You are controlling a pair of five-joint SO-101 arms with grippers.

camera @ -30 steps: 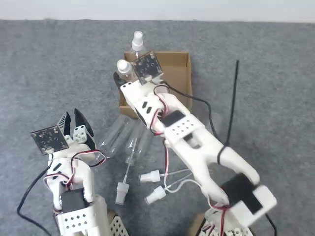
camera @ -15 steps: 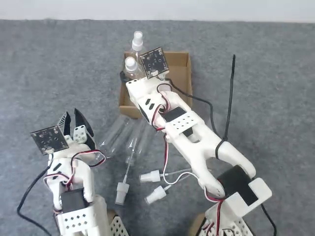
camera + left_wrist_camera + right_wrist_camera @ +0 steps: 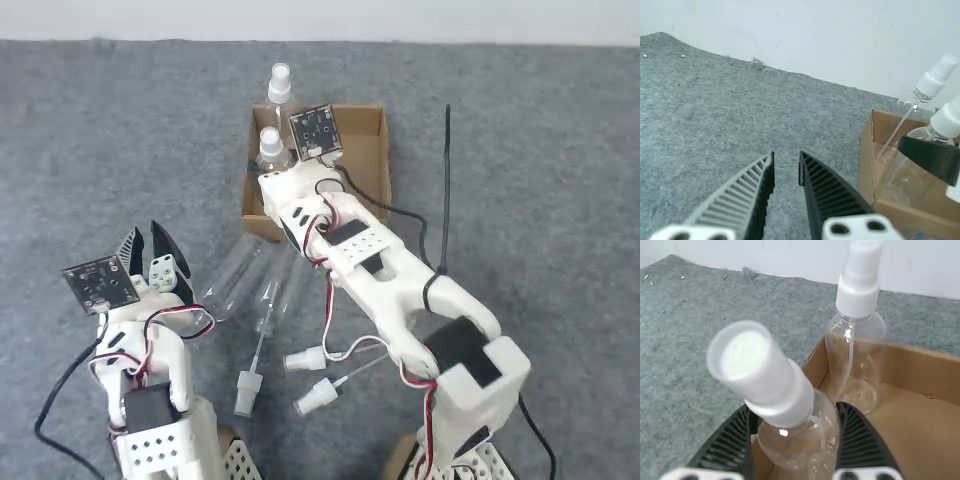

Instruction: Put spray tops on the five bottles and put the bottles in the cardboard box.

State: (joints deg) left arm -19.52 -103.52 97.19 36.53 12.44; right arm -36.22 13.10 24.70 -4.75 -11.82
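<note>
My right gripper [image 3: 795,415] is shut on a clear bottle [image 3: 796,437] with a white spray top [image 3: 268,141], held upright over the near left corner of the cardboard box [image 3: 365,150]. A second topped bottle [image 3: 279,86] stands in the box's far left corner, also seen as bottle [image 3: 855,345] beside the box wall [image 3: 912,365]. Clear topless bottles [image 3: 240,272] lie on the carpet before the box. Three loose spray tops [image 3: 306,358] lie nearer the arms. My left gripper [image 3: 146,235] is open and empty, left of the lying bottles, its fingers [image 3: 757,187] above bare carpet.
Grey carpet covers the table, with open room at the left and right. A white wall runs along the far edge. A black cable [image 3: 444,190] hangs right of the box. From the left wrist, the box [image 3: 867,150] and both topped bottles [image 3: 935,80] show.
My right arm has lowered the topped bottle a little, over the box's near left corner. The left arm has not moved.
</note>
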